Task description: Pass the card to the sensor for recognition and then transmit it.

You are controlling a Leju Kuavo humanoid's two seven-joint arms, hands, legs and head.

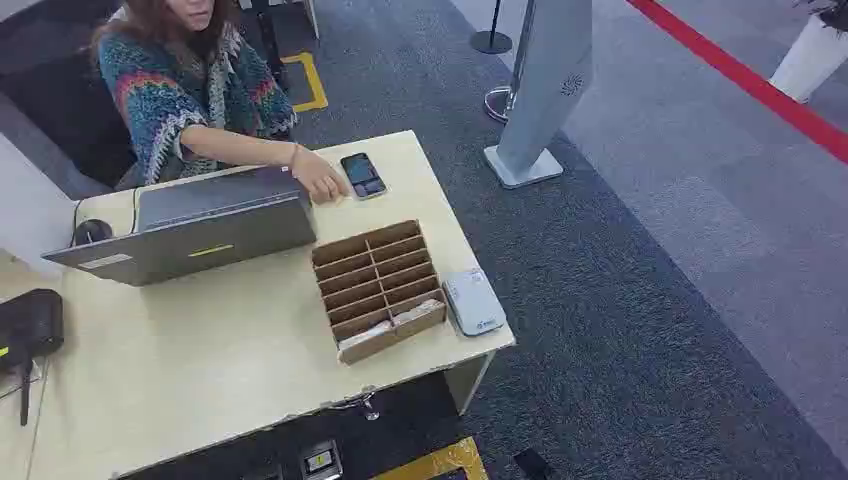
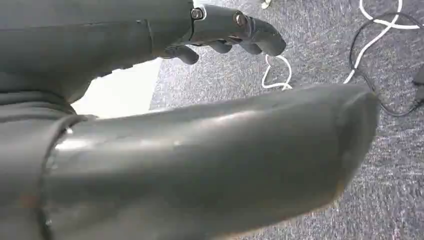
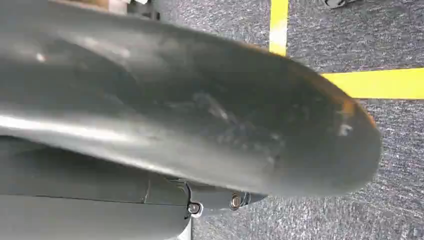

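Observation:
A brown cardboard slot box [image 1: 343, 251] stands on the pale table [image 1: 200, 360], with cards [image 1: 418, 308] lying in its nearest slots. Right beside it, at the table's right edge, lies the flat white sensor [image 1: 473, 301]. My left hand [image 2: 200, 165] hangs over grey carpet, its thick thumb apart from the dark fingers [image 2: 230, 27] and nothing held. In the right wrist view my right hand [image 3: 200, 115] also hangs above the carpet. Its thumb covers most of the fingers, so how they lie is hidden.
A person sits behind the table with a hand [image 1: 322, 183] beside a dark phone [image 1: 362, 175]. A grey laptop [image 1: 200, 225] and a mouse [image 1: 92, 231] are at the back left, a black device [image 1: 28, 325] at the left edge. A grey standing panel [image 1: 545, 90] rises beyond the table.

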